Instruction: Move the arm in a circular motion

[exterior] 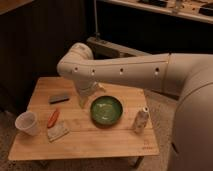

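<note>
likely lab test room: small wooden table [100,137], dark shelving [150,10] behind; hand [84,100] over table, beside green bowl [106,110]

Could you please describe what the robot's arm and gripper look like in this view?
The arm is a thick, smooth, off-white tube with a rounded elbow and a row of small dark dots along its side; no cables show. The gripper, below the elbow just left of the green bowl above the wooden table, is the same pale off-white; its finer details cannot be made out.
</note>
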You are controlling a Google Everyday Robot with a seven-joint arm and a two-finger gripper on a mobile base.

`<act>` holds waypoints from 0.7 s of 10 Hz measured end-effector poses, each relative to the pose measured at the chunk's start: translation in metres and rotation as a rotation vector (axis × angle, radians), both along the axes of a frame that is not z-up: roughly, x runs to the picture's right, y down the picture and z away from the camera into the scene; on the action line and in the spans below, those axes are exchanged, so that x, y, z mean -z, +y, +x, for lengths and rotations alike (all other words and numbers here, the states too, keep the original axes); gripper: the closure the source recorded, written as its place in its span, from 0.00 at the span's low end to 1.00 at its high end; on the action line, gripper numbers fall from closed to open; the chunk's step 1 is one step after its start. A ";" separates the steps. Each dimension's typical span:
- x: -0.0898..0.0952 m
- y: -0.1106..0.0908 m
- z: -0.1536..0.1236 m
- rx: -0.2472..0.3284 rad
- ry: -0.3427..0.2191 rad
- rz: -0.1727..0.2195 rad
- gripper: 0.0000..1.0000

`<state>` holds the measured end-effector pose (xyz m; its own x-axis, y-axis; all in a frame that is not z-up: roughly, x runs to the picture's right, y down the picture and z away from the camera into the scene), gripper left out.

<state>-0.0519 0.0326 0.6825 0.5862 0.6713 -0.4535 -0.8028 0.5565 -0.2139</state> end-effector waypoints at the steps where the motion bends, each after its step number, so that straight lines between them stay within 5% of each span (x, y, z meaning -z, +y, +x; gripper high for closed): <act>1: -0.006 -0.009 0.022 -0.007 0.008 0.004 0.24; 5: -0.031 -0.038 0.062 -0.047 0.011 0.024 0.24; 7: -0.031 -0.030 0.079 -0.076 0.019 0.023 0.24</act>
<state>0.0275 0.0024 0.7134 0.5245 0.7239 -0.4481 -0.8468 0.4981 -0.1865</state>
